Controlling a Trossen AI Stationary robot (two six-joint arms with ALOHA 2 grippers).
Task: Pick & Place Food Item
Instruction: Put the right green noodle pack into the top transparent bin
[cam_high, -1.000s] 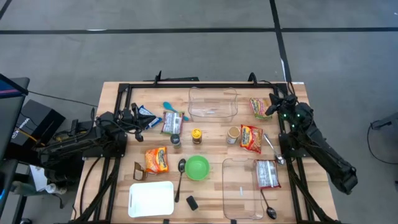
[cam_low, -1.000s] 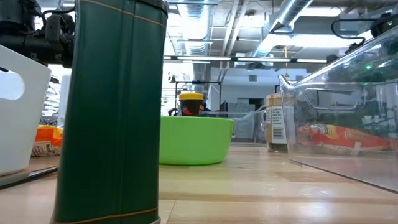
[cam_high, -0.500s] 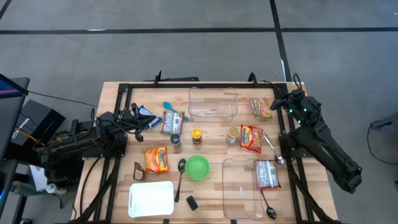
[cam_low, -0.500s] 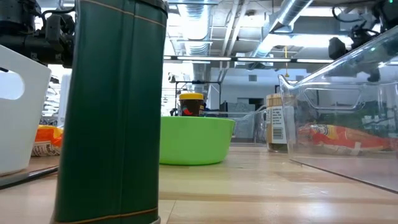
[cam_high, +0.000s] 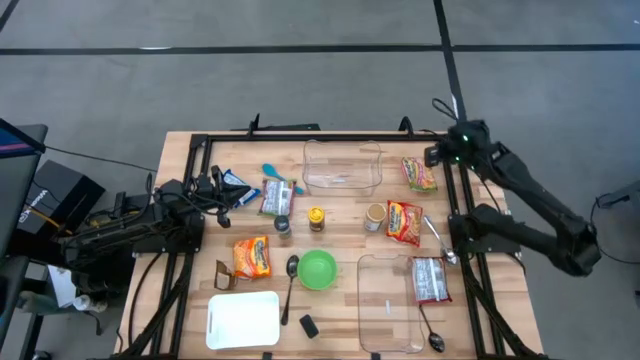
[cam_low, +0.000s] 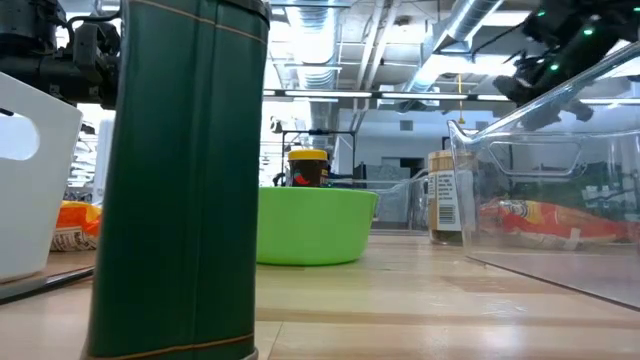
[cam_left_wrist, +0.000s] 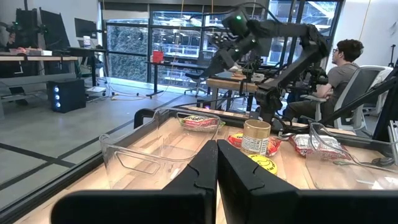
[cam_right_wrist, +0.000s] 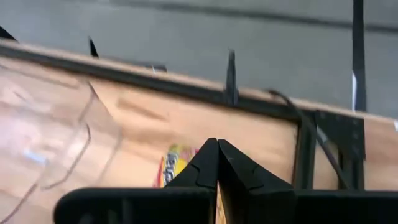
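Right pincer (cam_high: 437, 156): pressed together, empty, poised above the snack packet (cam_high: 419, 174) to reach it.
Left pincer (cam_high: 228, 195): pressed together, parked.

Compared with one second ago, the right arm is extended further toward the far edge of the table. Its gripper (cam_high: 434, 157) is now placed higher and further back, just beside the far end of the red packet (cam_high: 418, 173), and before it was already near that end of the packet. In the low view, the right arm (cam_low: 560, 40) is now seen higher, above the clear container (cam_low: 560, 190). The fingers are seen pressed together, as before.
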